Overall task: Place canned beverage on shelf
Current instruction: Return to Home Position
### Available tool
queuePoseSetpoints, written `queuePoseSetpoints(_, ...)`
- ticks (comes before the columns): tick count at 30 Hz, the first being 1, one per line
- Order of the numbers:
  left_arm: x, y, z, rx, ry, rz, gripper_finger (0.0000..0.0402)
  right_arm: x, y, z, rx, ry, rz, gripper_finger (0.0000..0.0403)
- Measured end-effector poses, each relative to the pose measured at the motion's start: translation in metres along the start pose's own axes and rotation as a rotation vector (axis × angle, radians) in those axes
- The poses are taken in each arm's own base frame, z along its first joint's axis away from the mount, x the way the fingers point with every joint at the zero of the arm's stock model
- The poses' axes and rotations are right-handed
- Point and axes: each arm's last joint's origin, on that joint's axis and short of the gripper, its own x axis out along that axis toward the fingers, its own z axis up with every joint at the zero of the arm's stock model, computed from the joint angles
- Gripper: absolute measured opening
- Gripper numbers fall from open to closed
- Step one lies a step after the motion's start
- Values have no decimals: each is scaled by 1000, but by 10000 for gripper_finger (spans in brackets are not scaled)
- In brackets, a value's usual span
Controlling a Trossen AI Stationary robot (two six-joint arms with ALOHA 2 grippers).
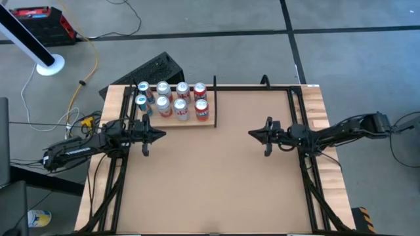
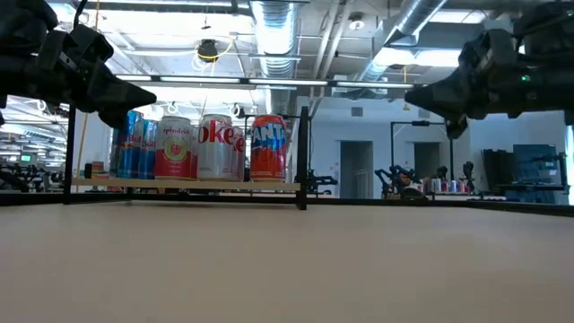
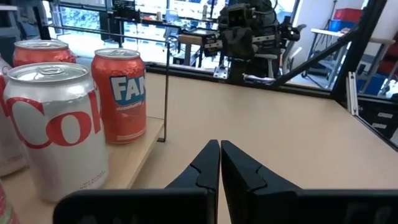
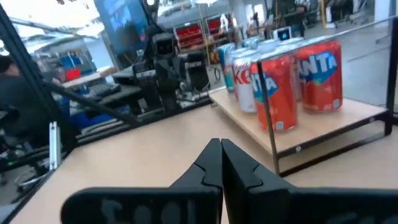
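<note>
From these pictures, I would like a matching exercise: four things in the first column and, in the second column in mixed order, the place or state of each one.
Things:
1. orange Fanta cans
2. blue cans
3. left gripper
4. right gripper

Places or states:
A. at the shelf end nearest the left edge of the table
B. shut, close beside the shelf
C. at the shelf end toward the middle of the table
D. shut, over bare table, away from the shelf

Pairs: 1-C, 2-A, 3-B, 4-D
</note>
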Motion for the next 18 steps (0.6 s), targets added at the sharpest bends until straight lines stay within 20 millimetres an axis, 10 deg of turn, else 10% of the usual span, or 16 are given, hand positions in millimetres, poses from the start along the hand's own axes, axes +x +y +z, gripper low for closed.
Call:
queuePoseSetpoints(12,0,0,-1,110,10,2,0,-22,2,11,-14,21,26,20)
queuePoseSetpoints(18,0,0,-2,110,14,7,0,-39,-5,3,12,46,-329,20)
